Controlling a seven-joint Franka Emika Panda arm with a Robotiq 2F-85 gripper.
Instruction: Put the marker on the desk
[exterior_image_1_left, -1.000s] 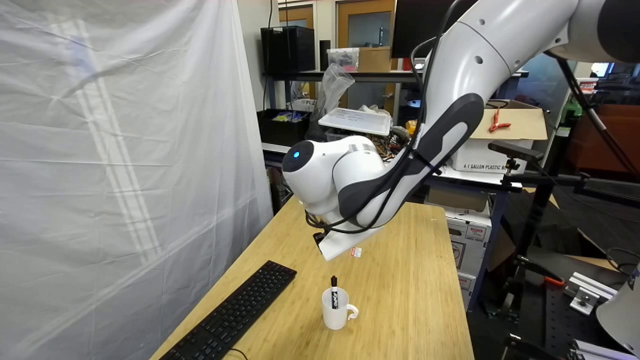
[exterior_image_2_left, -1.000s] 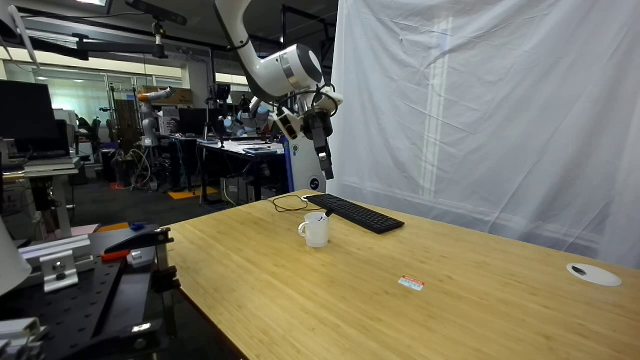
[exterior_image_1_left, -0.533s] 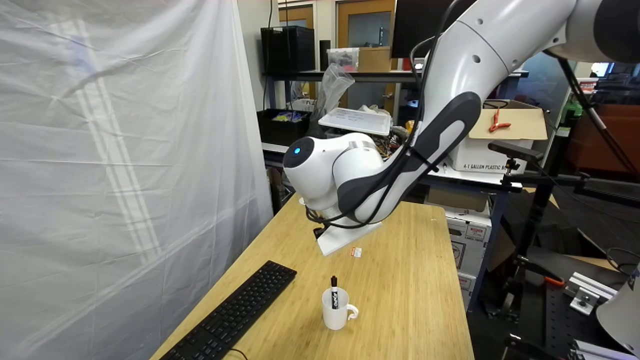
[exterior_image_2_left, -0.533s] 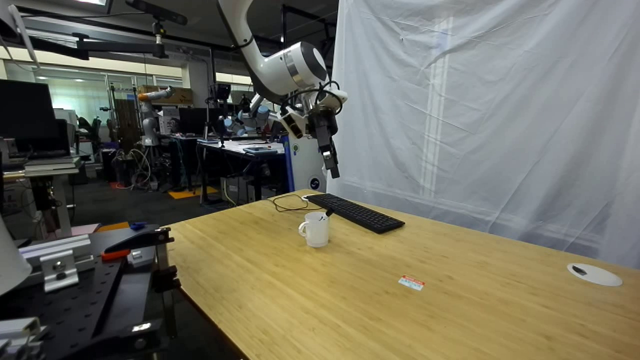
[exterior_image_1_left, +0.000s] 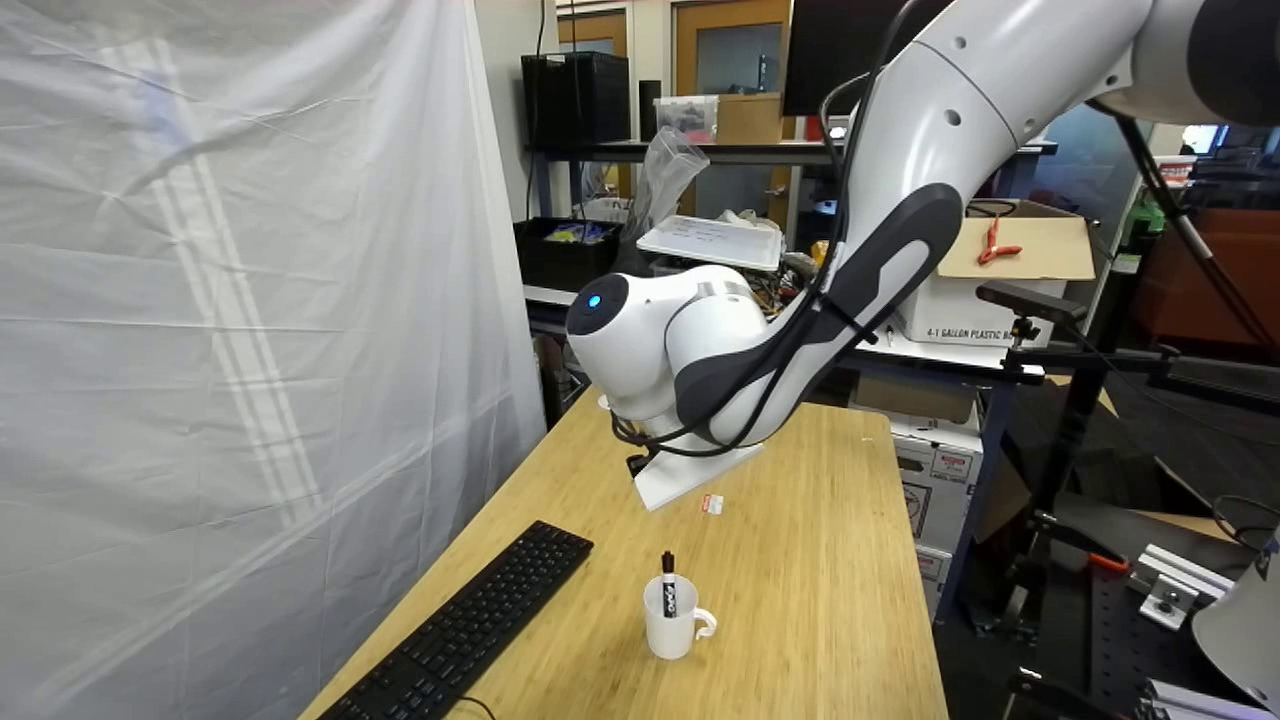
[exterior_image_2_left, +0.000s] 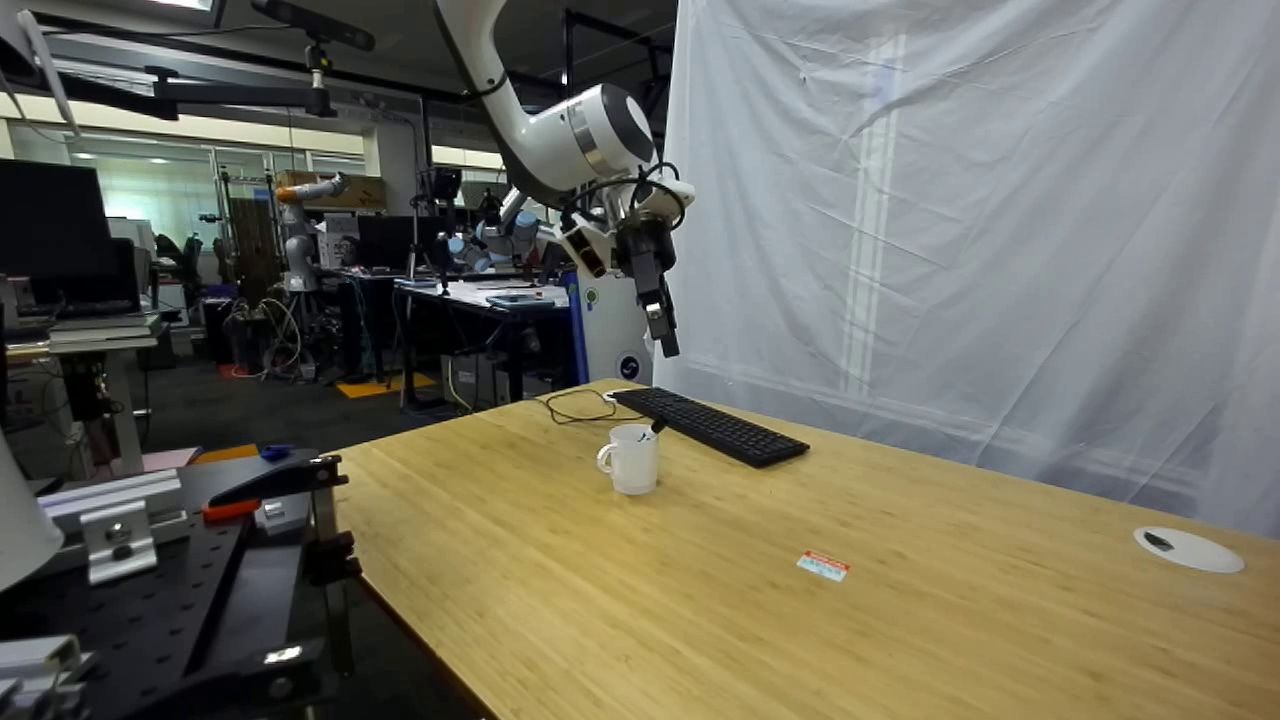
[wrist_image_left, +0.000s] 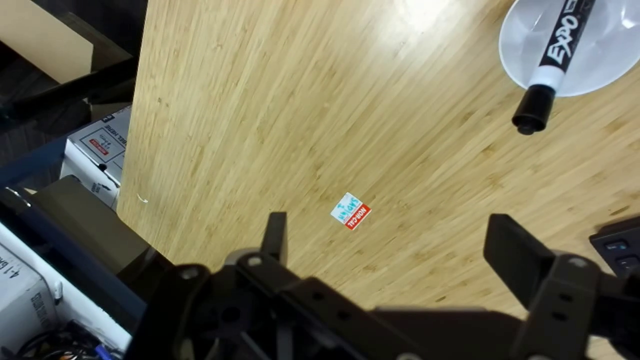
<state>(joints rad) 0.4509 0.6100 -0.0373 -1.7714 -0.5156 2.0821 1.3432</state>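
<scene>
Wooden desk (exterior_image_2_left: 720, 540) beside white curtain (exterior_image_2_left: 960, 240)

The wrist view faces down; all share the desk (wrist_image_left: 300, 135).

Glossy wood, smooth plastic
Shows shiny, grained wood on the desk (wrist_image_left: 250, 150), smooth plastic on the marker (wrist_image_left: 559, 50), matt finish on the tool (wrist_image_left: 390, 237), gloss inside the mug (wrist_image_left: 602, 65), creased cloth or plastic, unclear which, in the curtain (exterior_image_2_left: 960, 280).

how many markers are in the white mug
1: a black-and-white cylindrical Expo marker leaning in the white handled mug on the light wooden desk. No other shows, though the wrist view crops the mug.
</scene>
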